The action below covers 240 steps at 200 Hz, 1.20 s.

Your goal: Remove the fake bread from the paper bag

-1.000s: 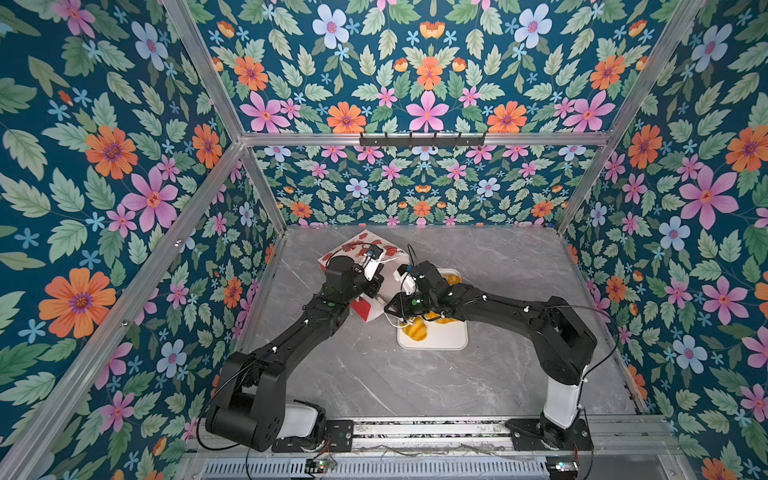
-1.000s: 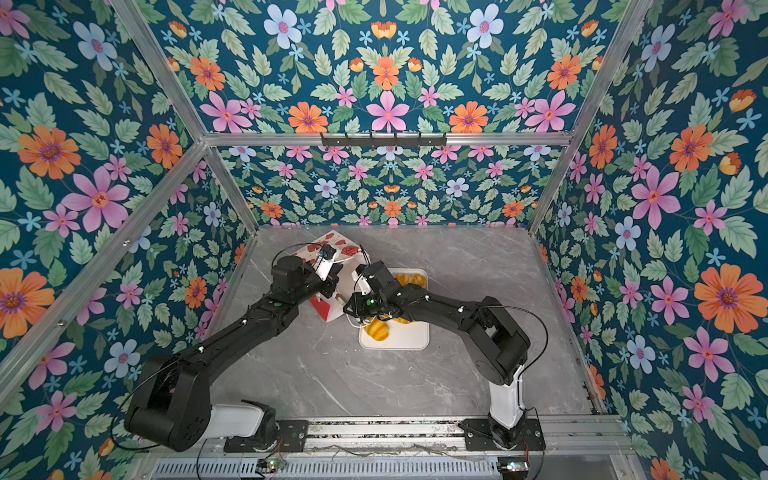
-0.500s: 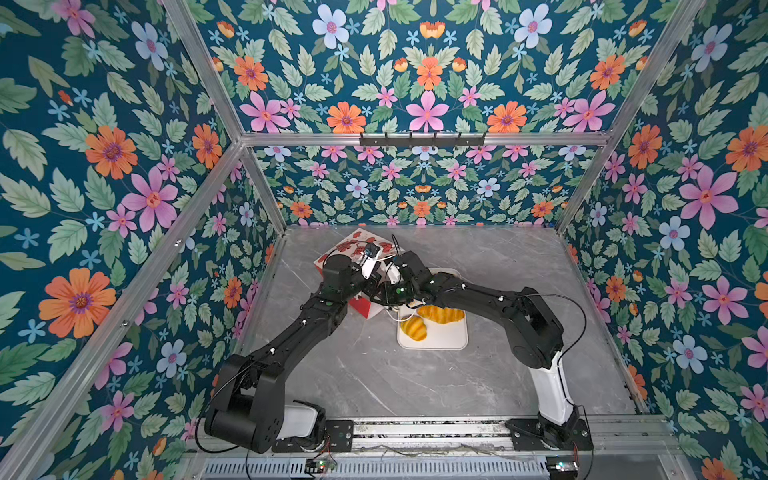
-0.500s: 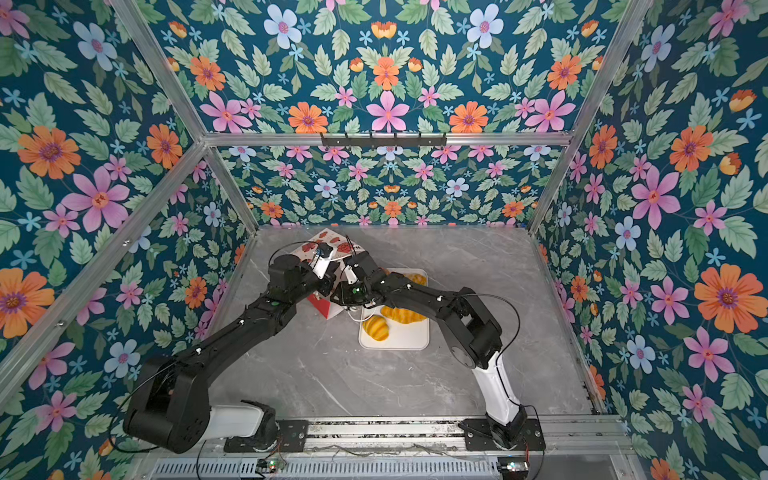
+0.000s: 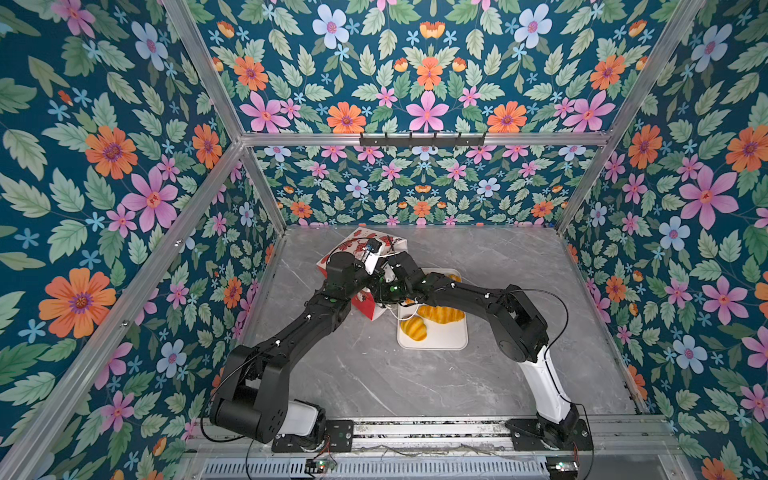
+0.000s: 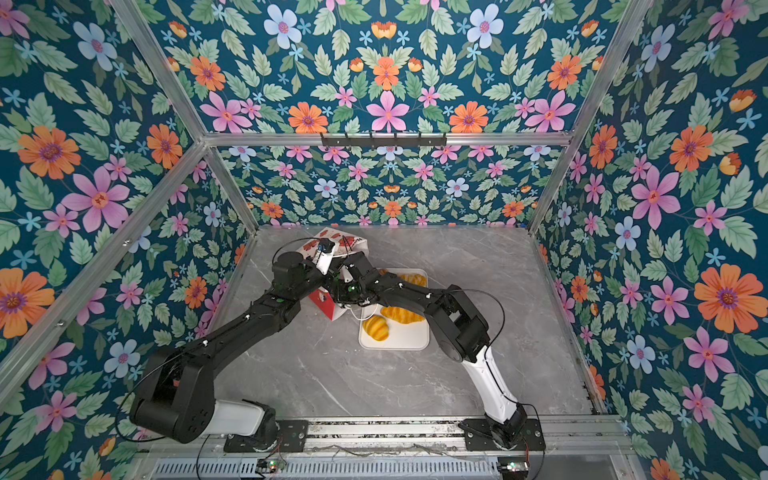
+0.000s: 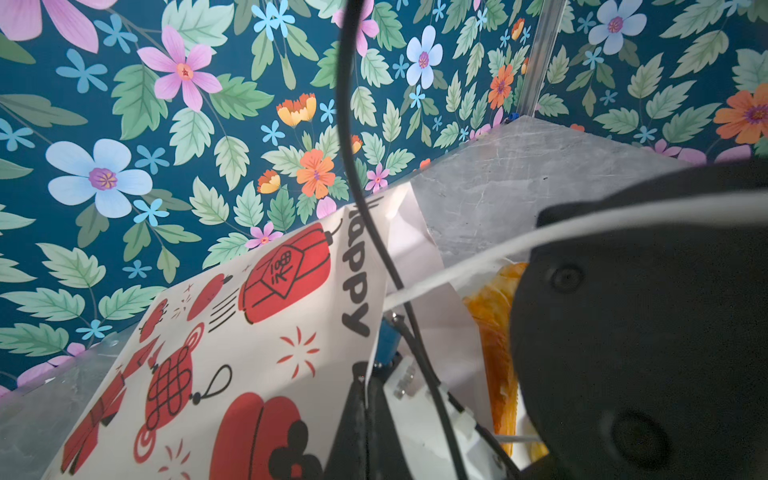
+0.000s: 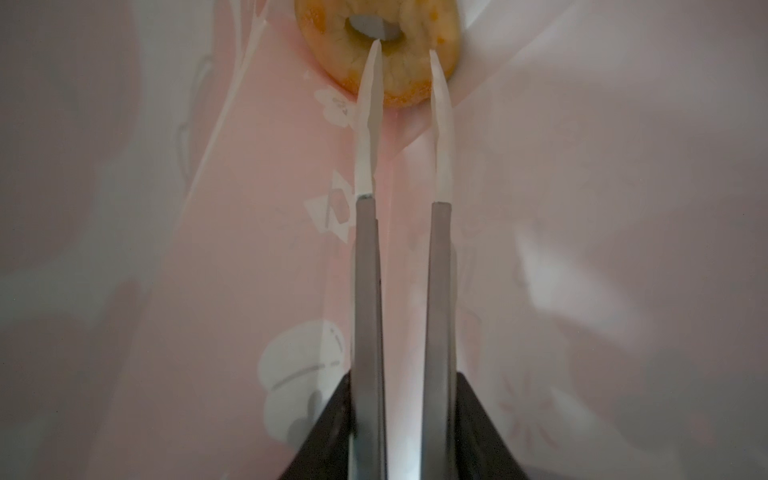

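The closed left gripper (image 7: pixel 363 386) pinches the paper bag's (image 5: pixel 353 245) rim while the slightly parted, empty right gripper (image 8: pixel 405 45) points lengthwise down it at the doughnut (image 8: pixel 328 41) lying at its far end.

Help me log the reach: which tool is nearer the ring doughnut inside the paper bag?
Right. The right tool is deep inside the paper bag, its tips at the ring doughnut. The left tool pinches the bag's mouth edge, far from it.
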Available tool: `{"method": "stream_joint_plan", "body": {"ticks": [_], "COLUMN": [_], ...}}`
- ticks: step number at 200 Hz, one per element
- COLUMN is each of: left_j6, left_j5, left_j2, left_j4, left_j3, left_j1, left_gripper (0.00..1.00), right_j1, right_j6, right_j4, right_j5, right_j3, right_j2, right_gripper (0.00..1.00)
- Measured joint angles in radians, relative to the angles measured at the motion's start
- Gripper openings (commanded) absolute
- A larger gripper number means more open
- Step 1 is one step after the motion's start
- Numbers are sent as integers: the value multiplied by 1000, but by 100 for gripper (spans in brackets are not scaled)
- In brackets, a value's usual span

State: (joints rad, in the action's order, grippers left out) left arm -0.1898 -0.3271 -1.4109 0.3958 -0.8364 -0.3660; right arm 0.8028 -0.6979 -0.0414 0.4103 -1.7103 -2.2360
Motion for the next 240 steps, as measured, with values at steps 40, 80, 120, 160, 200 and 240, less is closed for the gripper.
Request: {"method": "stream_joint_plan", "body": {"ticks": [40,80,120,160,200,240], "left_j6": [3,3,2,-1,-1,-4], "left_j5": [-10,-10,-21,-20,-21,-23], "left_j2": [-12,-14,-10,5,13,13], "left_j4": [4,-2,-8,-8,-21,-23], "left_j3": [-11,-15,-7,11,13,13], "left_j1": [-12,-18,-20,-20,-20,-20], "left_gripper": [0,0,0,0,0,0], "right_j1": [-1,-9,-26,-31,-31,-32], "right_j6": [-24,-55,-84,-95,-116,-132], "right_j4": [14,54,107,131,159,207], "right_j5": [8,24,31,31,23,12], "right_j3": [-41,-27,-5,-3,6,25], "right_j2": [-39,-45,-48,-56,-56,-56], "right_gripper": [40,44,45,45,45,45]}}
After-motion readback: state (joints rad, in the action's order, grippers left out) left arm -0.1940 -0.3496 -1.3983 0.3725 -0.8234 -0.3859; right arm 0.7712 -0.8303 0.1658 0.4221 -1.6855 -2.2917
